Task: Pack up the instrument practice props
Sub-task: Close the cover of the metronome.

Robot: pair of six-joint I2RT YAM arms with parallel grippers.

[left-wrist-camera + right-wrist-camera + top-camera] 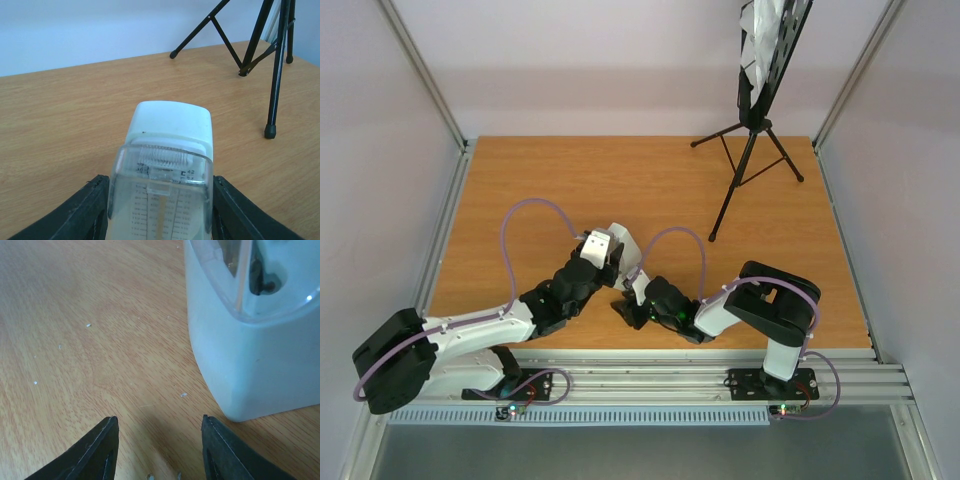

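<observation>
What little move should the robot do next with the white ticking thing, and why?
Probably draw the right gripper back away from the metronome: its open fingers point at table beside the base, while the left gripper grips the metronome's sides.

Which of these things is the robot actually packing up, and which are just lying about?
For the job: metronome.
Lying about: music stand, sheet-music pages on the stand, tiny white specks on the table.
</observation>
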